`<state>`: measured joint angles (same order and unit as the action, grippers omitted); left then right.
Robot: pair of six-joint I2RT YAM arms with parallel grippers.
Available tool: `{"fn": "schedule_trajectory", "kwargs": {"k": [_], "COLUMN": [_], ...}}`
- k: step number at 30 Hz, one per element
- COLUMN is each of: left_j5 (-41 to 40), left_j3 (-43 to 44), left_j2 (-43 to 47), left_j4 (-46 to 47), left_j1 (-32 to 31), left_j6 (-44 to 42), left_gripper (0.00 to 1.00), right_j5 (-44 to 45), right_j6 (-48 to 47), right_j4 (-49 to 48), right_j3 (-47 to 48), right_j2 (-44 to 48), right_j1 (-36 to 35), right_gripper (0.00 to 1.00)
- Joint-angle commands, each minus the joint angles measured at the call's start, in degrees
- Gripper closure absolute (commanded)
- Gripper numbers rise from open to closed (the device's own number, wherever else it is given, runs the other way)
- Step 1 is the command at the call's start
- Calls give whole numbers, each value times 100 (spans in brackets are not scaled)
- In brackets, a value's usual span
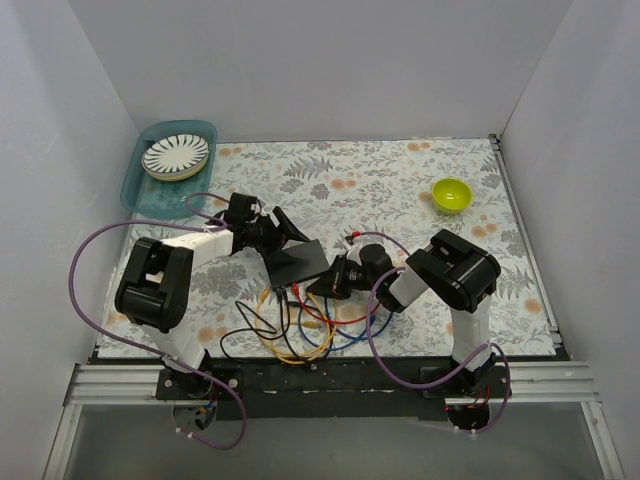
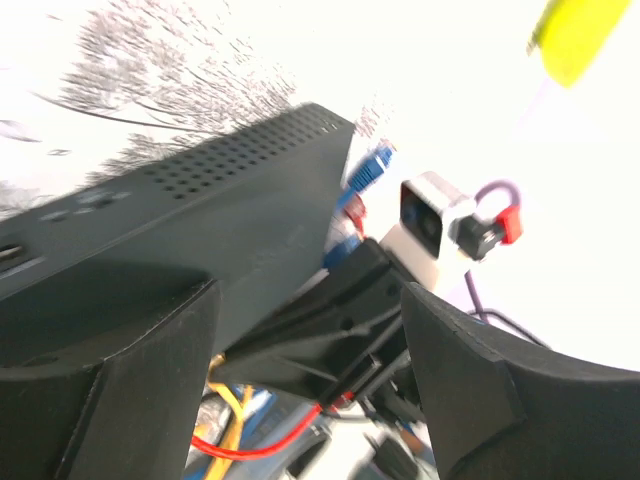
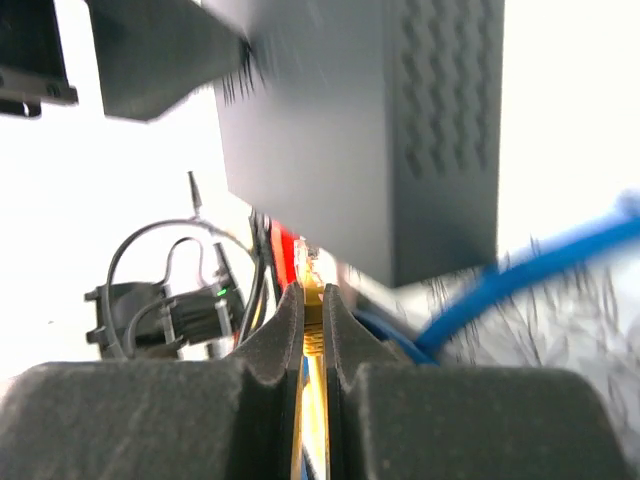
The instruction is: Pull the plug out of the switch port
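Observation:
The matte-black switch point(image 1: 298, 262) lies mid-table, tilted, with its sockets facing the near edge. It fills the upper left of the left wrist view point(image 2: 200, 220) and the top of the right wrist view point(image 3: 350, 130). My left gripper point(image 1: 278, 238) is at its far-left edge with the jaws wide apart point(image 2: 305, 300); the switch rests against the left finger point(image 2: 110, 390). My right gripper point(image 1: 322, 283) is shut point(image 3: 312, 292) on the yellow cable's plug point(image 3: 313, 275). The plug's clear tip sits right at the switch's socket edge; I cannot tell if it is in or out.
Red point(image 2: 260, 445), blue point(image 3: 540, 265), black and yellow cables point(image 1: 290, 335) tangle in front of the switch. Blue plugs point(image 2: 368, 170) sit at the switch's far end. A lime bowl point(image 1: 451, 194) is at back right. A teal tray point(image 1: 150, 190) with a striped plate point(image 1: 176, 156) is at back left.

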<state>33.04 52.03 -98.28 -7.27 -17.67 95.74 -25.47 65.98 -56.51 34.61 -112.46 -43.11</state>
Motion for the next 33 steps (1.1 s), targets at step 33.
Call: {"fn": "schedule_trajectory", "kwargs": {"k": [33], "left_j5": [-1792], "left_j3": [-501], "left_j2": [1750], "left_j4": [-1338], "left_j1": [70], "left_j6": [-320], "left_gripper": [21], "right_j5": [3108], "right_j6": [-3099], "right_j4": [6943], "right_j3": [1241], "right_j2": [2518], "right_j1": [339], "right_gripper": [63]}}
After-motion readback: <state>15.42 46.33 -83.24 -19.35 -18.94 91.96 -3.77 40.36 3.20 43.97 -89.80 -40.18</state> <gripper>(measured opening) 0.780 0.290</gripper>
